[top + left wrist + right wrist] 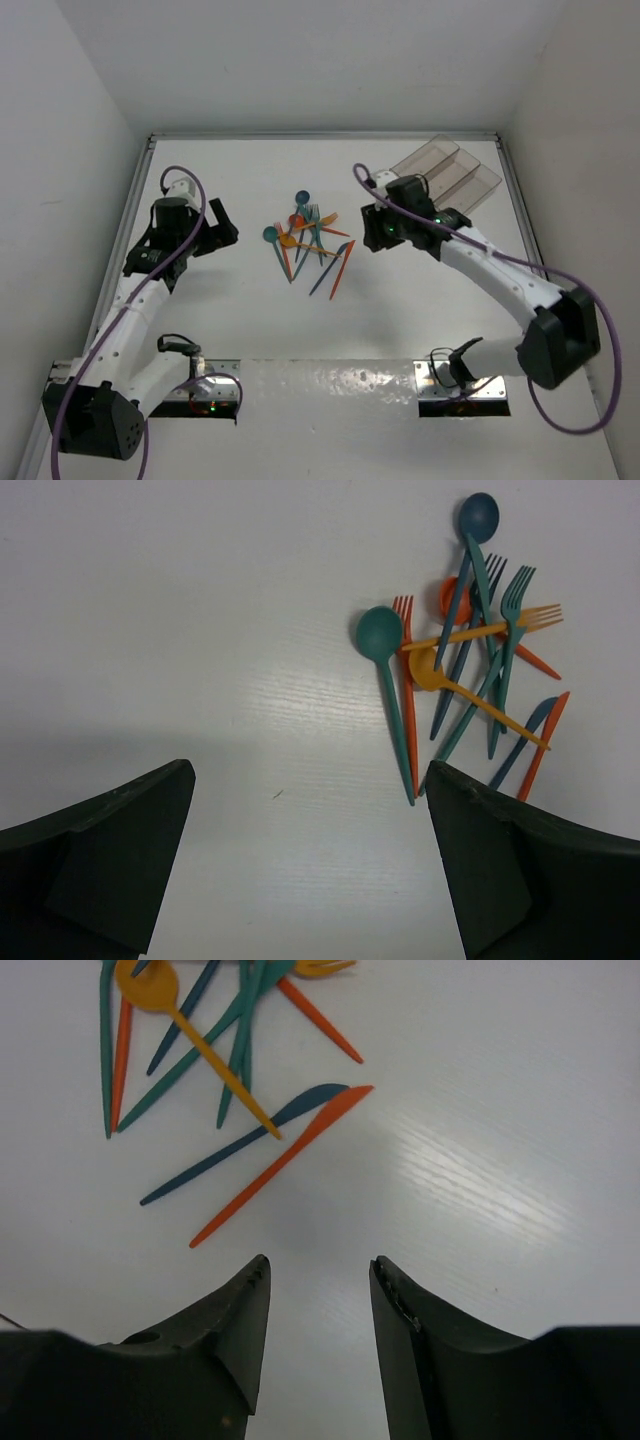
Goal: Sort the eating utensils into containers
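The eating utensils [308, 240] lie in a loose pile mid-table: teal, blue, orange and red spoons, forks and knives. They also show in the left wrist view [470, 650] and the right wrist view [215, 1050]. An orange knife [280, 1165] and a blue knife [240, 1145] lie nearest my right gripper. The containers [448, 172], three joined clear brownish bins, stand at the back right. My left gripper [222, 228] is open wide and empty, left of the pile. My right gripper [372, 228] is open and empty, right of the pile, in front of the bins.
White walls enclose the table, with a raised rim [320, 136] along the back and sides. The two arm bases [210, 385] sit at the near edge. Bare white table [200, 630] lies between my left gripper and the pile.
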`<control>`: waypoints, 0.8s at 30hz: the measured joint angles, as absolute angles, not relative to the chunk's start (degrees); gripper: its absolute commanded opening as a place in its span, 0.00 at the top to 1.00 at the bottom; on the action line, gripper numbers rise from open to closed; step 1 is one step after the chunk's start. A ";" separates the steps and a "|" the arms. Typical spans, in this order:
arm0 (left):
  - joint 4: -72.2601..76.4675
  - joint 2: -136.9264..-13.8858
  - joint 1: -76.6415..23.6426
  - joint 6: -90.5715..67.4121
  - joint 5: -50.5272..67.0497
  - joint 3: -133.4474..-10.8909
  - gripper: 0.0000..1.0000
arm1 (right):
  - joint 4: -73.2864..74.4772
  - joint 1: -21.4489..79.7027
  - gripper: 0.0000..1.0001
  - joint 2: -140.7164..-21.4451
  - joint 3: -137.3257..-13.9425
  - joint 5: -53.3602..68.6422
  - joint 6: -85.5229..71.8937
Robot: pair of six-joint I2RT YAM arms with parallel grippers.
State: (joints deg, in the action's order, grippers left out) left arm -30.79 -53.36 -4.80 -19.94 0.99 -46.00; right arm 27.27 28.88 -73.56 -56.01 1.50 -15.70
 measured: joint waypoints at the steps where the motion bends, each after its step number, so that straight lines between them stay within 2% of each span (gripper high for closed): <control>1: -29.85 -53.36 -4.80 -19.97 1.10 -44.84 0.01 | 27.29 30.39 0.56 -76.55 -57.95 1.23 -14.26; 7: -25.15 -53.28 -4.80 -20.01 1.65 -38.24 0.01 | 26.63 37.74 0.54 -92.01 -67.20 0.56 -7.11; 13: -22.74 -53.28 -4.80 -19.79 2.13 -36.51 0.01 | 28.38 39.35 0.51 -104.86 -75.53 1.17 -1.39; 24: -20.78 -53.76 -4.80 -19.77 2.13 -36.51 0.01 | 30.30 39.57 0.52 -114.76 -82.32 2.72 3.77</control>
State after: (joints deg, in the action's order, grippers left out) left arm -20.78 -53.76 -4.80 -19.77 2.13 -36.51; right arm 30.30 39.57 -114.76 -82.32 2.72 3.77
